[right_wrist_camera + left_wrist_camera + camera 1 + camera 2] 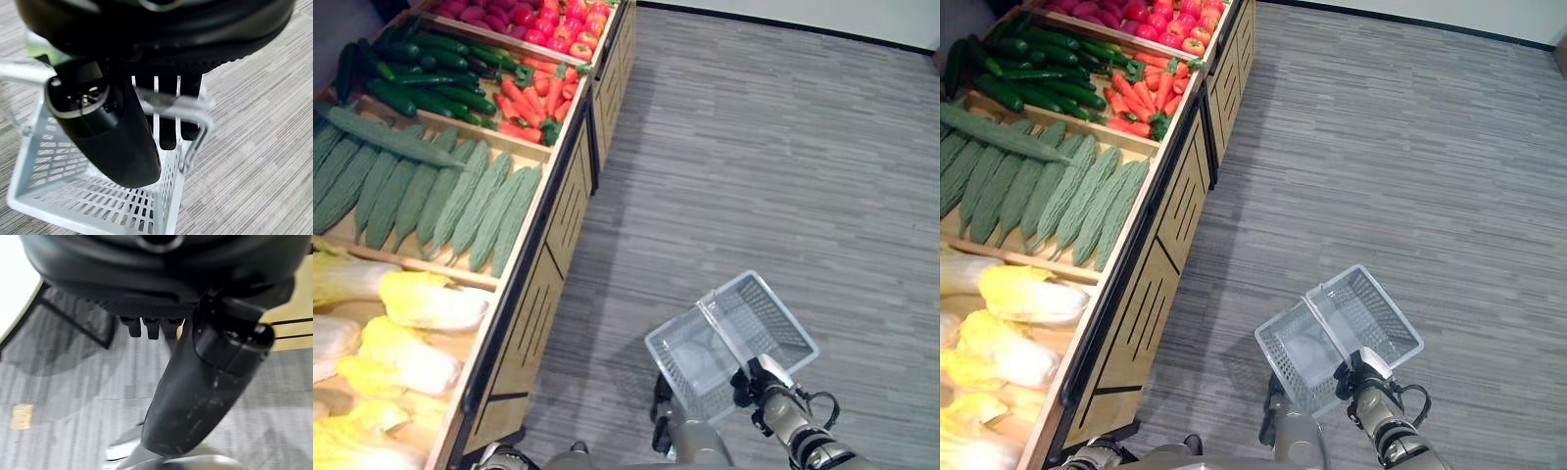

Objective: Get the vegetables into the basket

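Observation:
A white mesh basket (773,323) hangs above the floor at the lower right, and I can make out no vegetable in it. My right hand (754,377) is shut on its handle (171,100), with the fingers (166,127) curled round the bar. On the wooden stand (558,196) to the left lie bitter gourds (440,196), cucumbers (421,69), carrots (533,98), red vegetables (548,20) and pale cabbages (411,304). My left hand (215,382) hangs over the floor beside the stand, fingers (149,328) relaxed and holding nothing.
The stand runs along the left side, its slatted front (524,323) close to me. Grey striped floor (783,147) stretches open to the right and ahead. A dark skirting line (783,24) marks the far wall.

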Available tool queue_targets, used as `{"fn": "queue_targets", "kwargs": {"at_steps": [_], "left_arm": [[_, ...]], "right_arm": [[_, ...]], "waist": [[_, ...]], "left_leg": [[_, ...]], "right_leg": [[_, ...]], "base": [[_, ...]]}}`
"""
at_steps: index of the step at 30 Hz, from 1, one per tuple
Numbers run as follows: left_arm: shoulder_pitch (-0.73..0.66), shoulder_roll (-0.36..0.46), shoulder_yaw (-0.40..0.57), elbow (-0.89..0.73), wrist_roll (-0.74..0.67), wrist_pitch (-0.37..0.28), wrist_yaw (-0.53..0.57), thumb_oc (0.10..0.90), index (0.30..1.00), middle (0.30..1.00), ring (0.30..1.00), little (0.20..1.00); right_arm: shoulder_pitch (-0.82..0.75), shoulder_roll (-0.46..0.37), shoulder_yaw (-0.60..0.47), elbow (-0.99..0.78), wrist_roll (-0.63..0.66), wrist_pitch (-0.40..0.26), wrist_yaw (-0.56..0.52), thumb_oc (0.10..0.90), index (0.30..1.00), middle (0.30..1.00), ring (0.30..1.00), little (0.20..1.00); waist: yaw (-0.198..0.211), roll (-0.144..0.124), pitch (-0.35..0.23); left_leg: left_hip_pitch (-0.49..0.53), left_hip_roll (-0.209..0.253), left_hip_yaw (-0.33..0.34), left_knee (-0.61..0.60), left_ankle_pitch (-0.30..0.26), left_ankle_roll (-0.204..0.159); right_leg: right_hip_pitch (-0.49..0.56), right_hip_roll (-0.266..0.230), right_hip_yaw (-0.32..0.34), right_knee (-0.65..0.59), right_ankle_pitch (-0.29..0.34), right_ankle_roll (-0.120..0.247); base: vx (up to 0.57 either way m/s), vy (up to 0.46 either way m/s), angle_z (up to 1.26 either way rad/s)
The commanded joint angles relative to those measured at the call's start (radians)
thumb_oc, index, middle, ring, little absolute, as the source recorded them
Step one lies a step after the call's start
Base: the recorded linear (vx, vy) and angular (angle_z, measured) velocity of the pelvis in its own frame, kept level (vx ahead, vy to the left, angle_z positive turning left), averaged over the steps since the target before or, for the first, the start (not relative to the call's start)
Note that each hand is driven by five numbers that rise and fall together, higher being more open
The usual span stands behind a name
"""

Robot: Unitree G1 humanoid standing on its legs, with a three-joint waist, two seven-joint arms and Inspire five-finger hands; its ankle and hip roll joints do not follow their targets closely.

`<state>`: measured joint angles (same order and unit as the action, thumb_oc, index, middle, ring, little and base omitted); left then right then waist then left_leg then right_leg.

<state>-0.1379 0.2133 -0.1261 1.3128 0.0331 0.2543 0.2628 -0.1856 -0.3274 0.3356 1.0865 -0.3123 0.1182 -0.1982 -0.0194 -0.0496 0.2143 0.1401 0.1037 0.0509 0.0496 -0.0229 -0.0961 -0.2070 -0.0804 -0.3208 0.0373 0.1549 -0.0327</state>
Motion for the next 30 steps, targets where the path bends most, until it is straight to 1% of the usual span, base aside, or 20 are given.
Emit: {"fn": "queue_targets", "kwargs": {"at_steps": [1, 4, 5, 6, 7, 8, 9, 10, 11, 12, 13, 14, 15, 17, 18, 19, 22, 24, 30], "left_arm": [[-0.037, 0.007, -0.013, -0.004, -0.016, 0.002, 0.020, 0.900, 1.000, 1.000, 1.000, 1.000], [-0.049, 0.003, -0.006, -0.008, -0.061, 0.003, 0.039, 0.900, 1.000, 1.000, 1.000, 1.000], [-0.049, 0.003, -0.006, -0.008, -0.061, 0.003, 0.039, 0.900, 1.000, 1.000, 1.000, 1.000], [-0.048, 0.003, -0.004, -0.009, -0.063, 0.003, 0.037, 0.900, 1.000, 1.000, 1.000, 1.000], [-0.047, 0.006, 0.003, -0.008, -0.070, 0.003, 0.042, 0.900, 1.000, 1.000, 1.000, 1.000], [-0.049, 0.006, 0.004, -0.005, -0.074, 0.003, 0.044, 0.900, 1.000, 1.000, 1.000, 1.000], [-0.049, 0.006, 0.006, -0.003, -0.080, 0.004, 0.045, 0.900, 1.000, 1.000, 1.000, 1.000], [-0.051, 0.006, 0.007, -0.002, -0.084, 0.005, 0.046, 0.900, 1.000, 1.000, 1.000, 1.000], [-0.052, 0.007, 0.006, -0.004, -0.085, 0.004, 0.048, 0.900, 1.000, 1.000, 1.000, 1.000], [-0.052, 0.007, 0.006, -0.004, -0.085, 0.004, 0.048, 0.900, 1.000, 1.000, 1.000, 1.000], [-0.058, 0.005, 0.000, -0.004, -0.081, 0.011, 0.044, 0.900, 1.000, 1.000, 1.000, 1.000], [-0.061, 0.004, -0.004, -0.005, -0.076, 0.012, 0.043, 0.900, 1.000, 1.000, 1.000, 1.000], [-0.063, 0.001, -0.010, -0.010, -0.069, 0.013, 0.043, 0.900, 1.000, 1.000, 1.000, 1.000], [-0.063, 0.002, -0.010, -0.011, -0.069, 0.013, 0.043, 0.900, 1.000, 1.000, 1.000, 1.000], [-0.061, -0.003, -0.014, -0.014, -0.065, 0.010, 0.043, 0.900, 1.000, 1.000, 1.000, 1.000], [-0.063, -0.003, -0.015, -0.012, -0.064, 0.009, 0.044, 0.900, 1.000, 1.000, 1.000, 1.000], [-0.056, 0.003, -0.012, -0.013, -0.061, 0.004, 0.041, 0.900, 1.000, 1.000, 1.000, 1.000], [-0.048, 0.005, -0.009, -0.006, -0.052, 0.004, 0.037, 0.900, 1.000, 1.000, 1.000, 1.000], [-0.043, 0.012, -0.010, -0.004, -0.043, 0.001, 0.037, 0.900, 1.000, 1.000, 1.000, 1.000]], "right_arm": [[0.037, -0.012, 0.052, 0.007, 0.008, -0.002, -0.019, 0.400, 0.300, 0.300, 0.300, 0.300], [0.033, -0.024, 0.060, 0.008, 0.014, -0.007, -0.021, 0.400, 0.300, 0.300, 0.300, 0.300], [0.033, -0.024, 0.061, 0.008, 0.014, -0.007, -0.021, 0.400, 0.300, 0.300, 0.300, 0.300], [0.035, -0.025, 0.064, 0.007, 0.012, -0.006, -0.017, 0.400, 0.300, 0.300, 0.300, 0.300], [0.034, -0.027, 0.069, 0.005, 0.012, -0.006, -0.015, 0.400, 0.300, 0.300, 0.300, 0.300], [0.033, -0.029, 0.073, 0.004, 0.009, -0.006, -0.014, 0.400, 0.300, 0.300, 0.300, 0.300], [0.032, -0.031, 0.077, 0.003, 0.008, -0.006, -0.013, 0.400, 0.300, 0.300, 0.300, 0.300], [0.030, -0.034, 0.079, 0.003, 0.009, -0.006, -0.014, 0.400, 0.300, 0.300, 0.300, 0.300], [0.031, -0.036, 0.078, 0.003, 0.011, -0.006, -0.015, 0.400, 0.300, 0.300, 0.300, 0.300], [0.030, -0.036, 0.078, 0.004, 0.011, -0.006, -0.015, 0.400, 0.300, 0.300, 0.300, 0.300], [0.033, -0.042, 0.075, 0.004, 0.011, -0.001, -0.012, 0.400, 0.300, 0.300, 0.300, 0.300], [0.036, -0.043, 0.073, 0.004, 0.012, 0.000, -0.014, 0.400, 0.300, 0.300, 0.300, 0.300], [0.038, -0.043, 0.070, 0.005, 0.011, 0.001, -0.017, 0.400, 0.300, 0.300, 0.300, 0.300], [0.038, -0.043, 0.070, 0.005, 0.011, 0.001, -0.017, 0.400, 0.300, 0.300, 0.300, 0.300], [0.039, -0.048, 0.067, 0.008, 0.008, 0.000, -0.022, 0.400, 0.300, 0.300, 0.300, 0.300], [0.039, -0.047, 0.068, 0.007, 0.008, -0.001, -0.027, 0.400, 0.300, 0.300, 0.300, 0.300], [0.035, -0.039, 0.077, 0.005, 0.000, -0.001, -0.025, 0.400, 0.300, 0.300, 0.300, 0.300], [0.036, -0.024, 0.078, 0.000, 0.000, 0.000, -0.024, 0.400, 0.300, 0.300, 0.300, 0.300], [0.032, -0.002, 0.081, 0.008, 0.002, -0.002, -0.024, 0.400, 0.300, 0.300, 0.300, 0.300]], "waist": [[-0.015, -0.015, 0.004], [-0.014, -0.005, 0.006], [-0.015, -0.004, 0.006], [-0.012, -0.003, 0.006], [-0.001, -0.006, 0.011], [0.004, -0.010, 0.016], [0.011, -0.017, 0.028], [0.017, -0.022, 0.035], [0.015, -0.024, 0.037], [0.015, -0.024, 0.037], [0.016, -0.025, 0.043], [0.016, -0.026, 0.043], [0.021, -0.032, 0.038], [0.021, -0.033, 0.037], [0.032, -0.027, 0.037], [0.039, -0.029, 0.037], [0.045, -0.031, 0.037], [0.047, -0.034, 0.028], [0.054, -0.043, 0.026]], "left_leg": [[-0.017, -0.045, -0.012, 0.004, -0.089, 0.030], [-0.038, -0.021, -0.029, 0.060, -0.041, 0.003], [-0.038, -0.020, -0.030, 0.061, -0.042, 0.002], [-0.044, -0.014, -0.031, 0.074, -0.030, -0.005], [-0.065, -0.009, -0.041, 0.119, 0.008, -0.016], [-0.083, -0.007, -0.045, 0.161, 0.029, -0.022], [-0.121, -0.008, -0.043, 0.231, 0.058, -0.026], [-0.137, -0.010, -0.037, 0.254, 0.068, -0.027], [-0.147, -0.002, -0.016, 0.261, 0.070, -0.024], [-0.147, -0.002, -0.016, 0.262, 0.069, -0.024], [-0.172, 0.007, 0.027, 0.234, 0.065, -0.015], [-0.183, 0.010, 0.048, 0.198, 0.054, -0.012], [-0.210, -0.003, 0.063, 0.127, 0.009, -0.001], [-0.209, -0.005, 0.064, 0.126, 0.009, 0.000], [-0.260, -0.007, 0.071, 0.055, 0.035, 0.000], [-0.286, -0.011, 0.063, 0.036, 0.059, 0.002], [-0.264, -0.011, 0.073, 0.009, 0.069, 0.005], [-0.238, -0.025, 0.086, -0.023, 0.060, 0.020], [-0.221, -0.048, 0.110, -0.027, 0.043, 0.039]], "right_leg": [[-0.060, -0.037, 0.075, 0.010, 0.023, 0.173], [-0.041, -0.012, 0.063, 0.032, -0.021, 0.144], [-0.041, -0.011, 0.062, 0.032, -0.022, 0.143], [-0.033, -0.004, 0.058, 0.031, -0.033, 0.135], [-0.008, 0.012, 0.055, 0.025, -0.050, 0.121], [0.004, 0.018, 0.051, 0.024, -0.059, 0.112], [0.024, 0.021, 0.043, 0.022, -0.074, 0.098], [0.035, 0.023, 0.039, 0.020, -0.083, 0.092], [0.044, 0.023, 0.029, 0.020, -0.092, 0.089], [0.044, 0.023, 0.029, 0.020, -0.092, 0.089], [0.058, 0.017, 0.018, 0.021, -0.105, 0.090], [0.063, 0.009, 0.009, 0.017, -0.106, 0.096], [0.071, -0.008, 0.004, 0.004, -0.102, 0.112], [0.071, -0.009, 0.004, 0.004, -0.102, 0.113], [0.085, -0.012, 0.008, -0.011, -0.099, 0.128], [0.086, -0.014, 0.020, -0.009, -0.098, 0.134], [0.091, -0.011, 0.034, 0.001, -0.101, 0.135], [0.090, -0.019, 0.050, 0.006, -0.089, 0.142], [0.086, -0.039, 0.074, 0.004, -0.072, 0.158]], "base": [[0.10, -0.139, 0.22], [0.15, -0.202, 0.25], [0.08, -0.127, 0.09], [0.10, -0.172, 0.18], [0.13, -0.239, 0.21], [0.14, -0.274, 0.28], [0.08, -0.207, 0.24], [0.06, -0.170, 0.24], [0.02, -0.080, 0.18], [0.03, -0.060, 0.20], [0.02, -0.024, 0.17], [0.06, -0.010, 0.28], [0.04, 0.021, 0.27], [0.04, 0.030, 0.42], [0.09, 0.072, 0.39], [0.11, 0.097, 0.19], [0.05, 0.073, 0.02], [0.04, 0.164, -0.44], [0.01, 0.111, -0.21]]}}
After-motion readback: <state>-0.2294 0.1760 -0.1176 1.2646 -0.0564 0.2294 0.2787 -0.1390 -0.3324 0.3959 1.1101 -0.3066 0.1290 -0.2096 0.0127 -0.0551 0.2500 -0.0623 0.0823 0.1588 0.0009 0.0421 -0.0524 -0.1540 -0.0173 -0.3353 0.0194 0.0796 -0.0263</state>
